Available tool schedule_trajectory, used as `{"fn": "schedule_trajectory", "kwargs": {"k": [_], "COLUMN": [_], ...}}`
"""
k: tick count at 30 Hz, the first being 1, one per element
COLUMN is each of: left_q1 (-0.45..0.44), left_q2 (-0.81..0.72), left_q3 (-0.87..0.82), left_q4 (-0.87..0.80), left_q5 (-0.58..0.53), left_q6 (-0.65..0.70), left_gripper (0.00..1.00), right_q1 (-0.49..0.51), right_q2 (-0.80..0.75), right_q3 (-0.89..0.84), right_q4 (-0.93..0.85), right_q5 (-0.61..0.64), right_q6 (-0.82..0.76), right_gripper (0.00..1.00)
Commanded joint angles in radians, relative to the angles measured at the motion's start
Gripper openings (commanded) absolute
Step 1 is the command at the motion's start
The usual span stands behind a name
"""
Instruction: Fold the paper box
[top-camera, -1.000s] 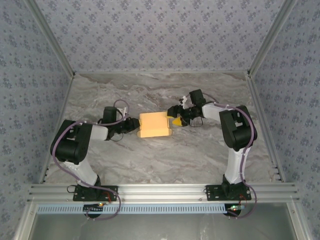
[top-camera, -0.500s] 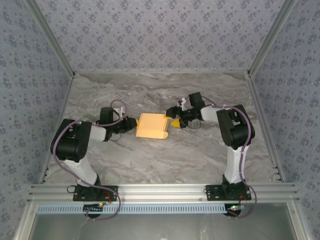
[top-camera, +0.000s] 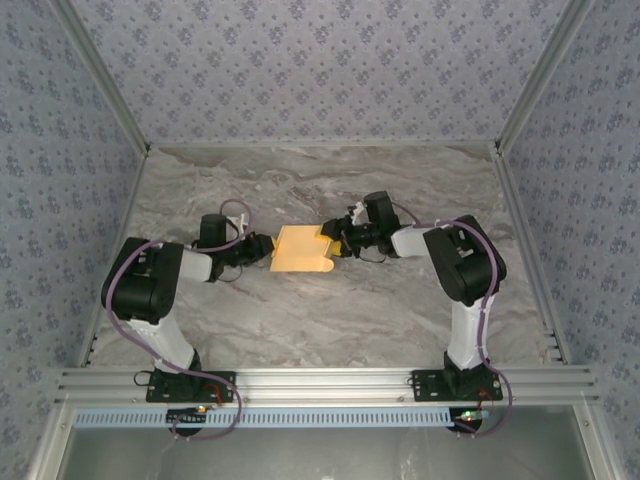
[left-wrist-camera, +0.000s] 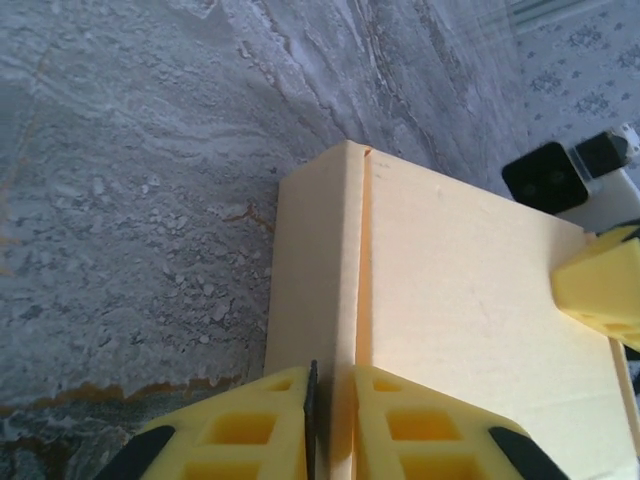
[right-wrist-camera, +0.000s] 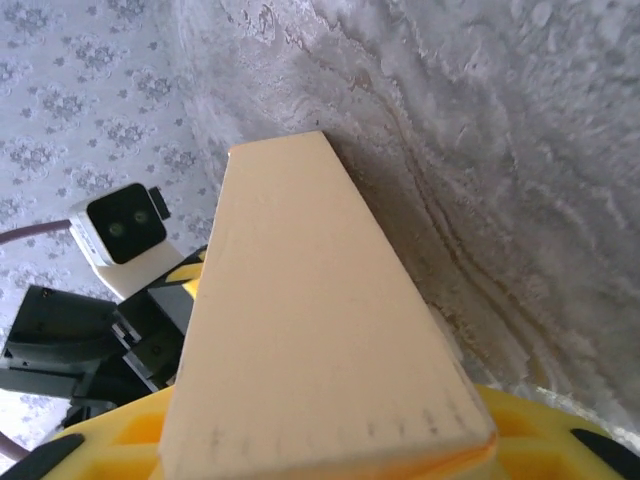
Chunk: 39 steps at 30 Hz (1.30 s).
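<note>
Grey marble-look tabletop (top-camera: 300, 310), blue-grey floral wallpaper walls (top-camera: 320, 70) on three sides, aluminium rail (top-camera: 320, 380) at near edge.

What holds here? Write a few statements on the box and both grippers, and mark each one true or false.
1. The left gripper is clamped on an edge of the paper box. True.
2. The right gripper hangs far off by the back wall. False: it is at the box's right edge, one finger over the top face.
3. The box is tan-yellow. True.
4. The box lies by the arm bases. False: it is mid-table, between the grippers.
</note>
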Motion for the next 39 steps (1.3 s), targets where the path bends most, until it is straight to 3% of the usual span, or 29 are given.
{"fn": "schedule_trajectory", "kwargs": {"k": [1,5,7,10,14,16,19,27,34,39], "left_q1": [-0.019,-0.019,-0.035,-0.152,-0.398,-0.486,-0.55,-0.599,-0.599,-0.6], "left_q2": [-0.079,-0.268,-0.378,-0.566,-0.713,-0.738,-0.723,-0.471,-0.362,-0.286], "left_q3": [-0.002,-0.016,-0.054,-0.156,-0.3,-0.271,-0.233,-0.123,-0.061,-0.044], "left_q4": [-0.088,-0.102,-0.059,0.01,0.078,-0.054,-0.124,-0.073,-0.125,-0.094], "left_q5": [-0.011,-0.056,-0.09,-0.217,-0.318,-0.433,-0.548,-0.781,-0.733,-0.771], "left_q6": [-0.003,0.072,0.179,0.518,0.975,1.136,1.318,1.527,1.532,1.527], "left_gripper": [0.28,0.57,0.65,0.82,0.96,0.96,0.95,0.89,0.75,0.61], "right_q1": [0.007,-0.008,-0.016,-0.025,-0.054,-0.065,-0.074,-0.073,-0.076,-0.067], "right_q2": [-0.054,-0.094,-0.116,-0.149,-0.179,-0.172,-0.158,-0.16,-0.152,-0.146], "right_q3": [-0.003,-0.001,-0.003,0.003,0.017,0.033,0.046,0.04,0.045,0.047], "right_q4": [0.004,-0.133,-0.19,-0.283,-0.42,-0.484,-0.541,-0.524,-0.53,-0.512], "right_q5": [0.042,0.004,-0.025,-0.074,-0.121,-0.144,-0.166,-0.174,-0.181,-0.185], "right_q6": [0.118,0.147,0.156,0.168,0.152,0.12,0.1,0.161,0.175,0.194], "right_gripper": [0.42,0.4,0.39,0.39,0.38,0.37,0.38,0.36,0.36,0.37]}}
